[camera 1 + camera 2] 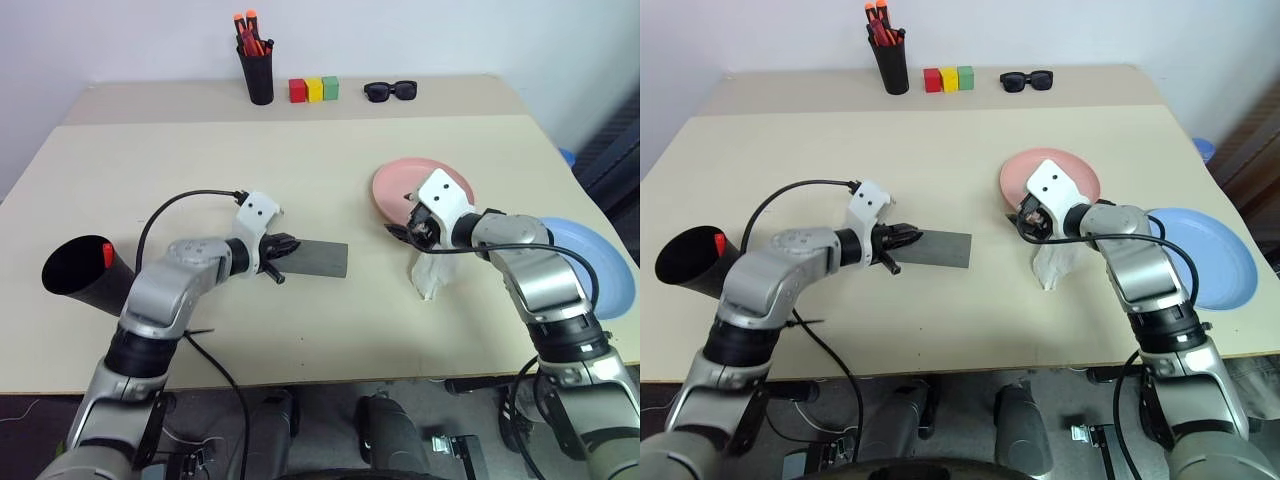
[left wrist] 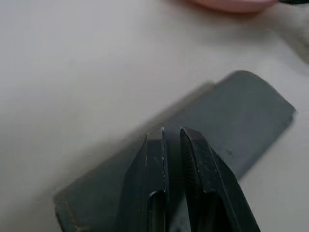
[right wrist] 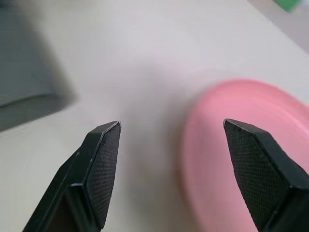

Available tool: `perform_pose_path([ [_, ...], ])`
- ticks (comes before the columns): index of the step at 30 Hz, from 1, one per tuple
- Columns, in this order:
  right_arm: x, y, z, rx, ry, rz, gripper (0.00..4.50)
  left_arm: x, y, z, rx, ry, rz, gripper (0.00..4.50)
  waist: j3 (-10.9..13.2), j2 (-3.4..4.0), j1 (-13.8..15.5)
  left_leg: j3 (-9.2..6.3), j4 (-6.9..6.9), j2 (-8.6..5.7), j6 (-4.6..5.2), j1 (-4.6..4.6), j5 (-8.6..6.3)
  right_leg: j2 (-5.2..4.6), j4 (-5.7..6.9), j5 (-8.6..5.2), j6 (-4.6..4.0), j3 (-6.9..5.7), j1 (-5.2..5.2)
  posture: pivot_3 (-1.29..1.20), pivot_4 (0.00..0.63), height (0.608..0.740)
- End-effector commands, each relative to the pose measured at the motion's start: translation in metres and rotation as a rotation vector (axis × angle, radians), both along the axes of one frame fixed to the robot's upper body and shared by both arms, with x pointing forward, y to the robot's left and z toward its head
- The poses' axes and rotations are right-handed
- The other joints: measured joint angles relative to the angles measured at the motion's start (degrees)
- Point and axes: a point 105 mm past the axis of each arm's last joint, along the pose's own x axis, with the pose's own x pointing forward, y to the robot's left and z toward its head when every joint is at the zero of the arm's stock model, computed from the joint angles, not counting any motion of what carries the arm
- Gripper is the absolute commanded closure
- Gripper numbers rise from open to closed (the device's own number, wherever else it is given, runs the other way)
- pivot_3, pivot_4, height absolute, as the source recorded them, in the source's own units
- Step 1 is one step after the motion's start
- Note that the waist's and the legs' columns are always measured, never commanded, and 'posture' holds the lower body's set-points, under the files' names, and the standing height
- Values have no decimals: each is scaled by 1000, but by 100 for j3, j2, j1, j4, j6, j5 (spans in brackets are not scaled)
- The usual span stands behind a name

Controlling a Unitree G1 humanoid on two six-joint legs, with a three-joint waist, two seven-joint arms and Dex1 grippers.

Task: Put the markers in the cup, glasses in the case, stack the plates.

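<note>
left eye view: blue plate (image 1: pixel 600 262) lies near table (image 1: pixel 300 180) right edge.

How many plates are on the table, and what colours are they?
2. The pink plate lies right of the table's middle, just beyond the right gripper. The light blue plate lies at the table's right edge, beside the right arm. None seems hidden.

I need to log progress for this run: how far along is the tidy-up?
Looks done: a red-capped marker sits in the tipped black cup, and the grey case lies closed; whether the glasses are inside cannot be seen. In hand: the open right gripper is at the pink plate. Left: stacking it with the blue plate, which lies apart. The left gripper, shut, holds nothing.
</note>
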Motion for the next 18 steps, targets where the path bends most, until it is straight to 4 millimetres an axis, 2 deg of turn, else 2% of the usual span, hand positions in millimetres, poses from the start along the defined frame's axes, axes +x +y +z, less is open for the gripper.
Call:
perform_pose_path([
  [1, 11, -2, 5, -77, -53, -8, 1055, -12, -6, 21, -11, -172, -77, 4021, 0, 0, -4, 0, 0, -2, 0, -2, 0, 0, 0, 0, -1, -1, 0, 0, 150, 740],
  [7, 27, 3, -10, -140, -32, 0, 1055, -32, -3, 34, -146, -298, -96, 4021, 1, 2, -31, 5, -2, 3, 1, 1, 0, 3, 2, 2, 2, -1, -2, 0, 150, 740],
  [10, 29, 7, -17, -159, -21, 14, 1908, -39, -3, 36, -193, -308, -114, 4095, 1, 2, -31, 5, -1, 2, 1, 1, 0, 3, 2, 6, 11, -1, -2, 0, 150, 740],
  [15, 28, 11, -19, -166, -21, 26, 4461, -49, -8, 40, -264, -324, -146, 4095, 1, 2, -19, 7, 1, -1, 2, 1, 0, 3, 2, 7, 12, -2, 2, 0, 150, 740],
  [18, 25, 10, -16, -167, -30, 26, 4461, -52, -12, 38, -286, -316, -161, 4095, 1, 2, -27, 6, 1, 0, 2, 3, 0, 5, 2, 7, 12, -2, 4, 0, 150, 740],
])
